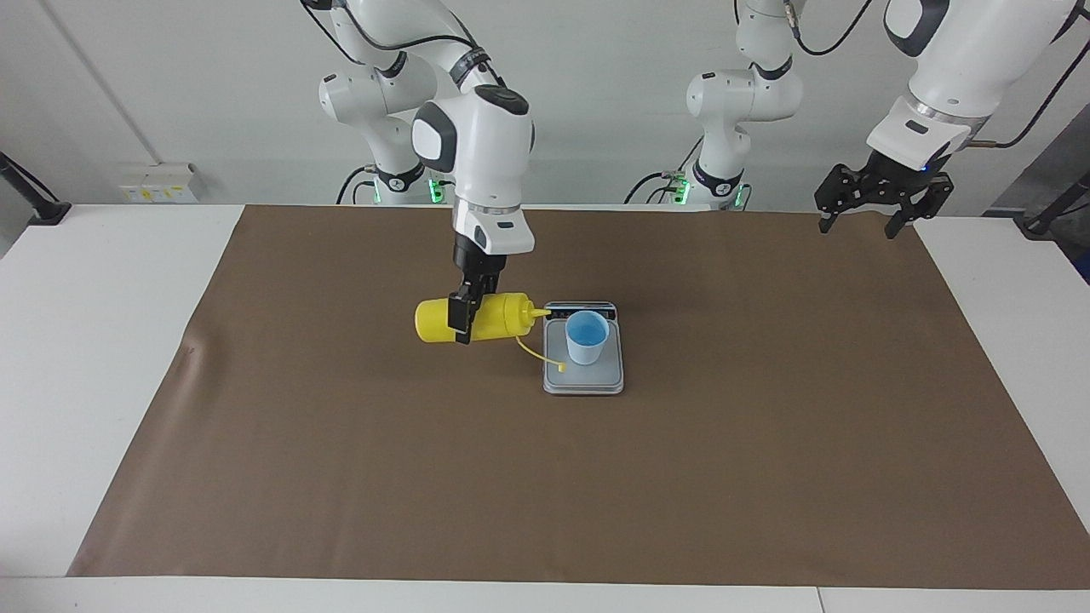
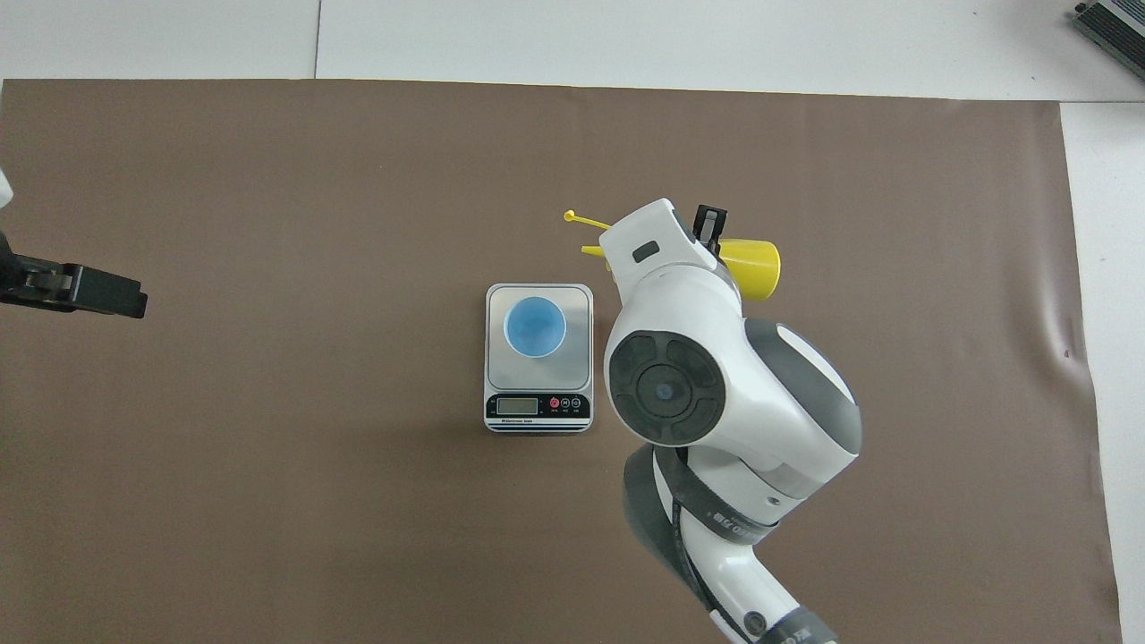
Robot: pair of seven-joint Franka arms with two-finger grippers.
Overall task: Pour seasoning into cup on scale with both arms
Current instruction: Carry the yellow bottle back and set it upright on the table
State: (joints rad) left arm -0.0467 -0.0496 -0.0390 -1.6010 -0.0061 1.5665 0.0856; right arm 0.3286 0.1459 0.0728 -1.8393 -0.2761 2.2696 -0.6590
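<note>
Facing view: seasoning held sideways, clamped in right gripper, nozzle just beside cup rim, not over it. Cup upright on scale at mat centre. Left gripper parked over mat edge, fingers apart, arm waiting. Step judged: pouring, nozzle off-target. Next: nozzle to be carried over cup mouth, tipped down.

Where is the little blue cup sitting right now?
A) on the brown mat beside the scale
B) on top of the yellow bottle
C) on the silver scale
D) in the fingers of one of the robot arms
C: the cup stands upright on the platform of the scale, apart from the yellow bottle, which the right gripper holds on its side beside the scale.
</note>
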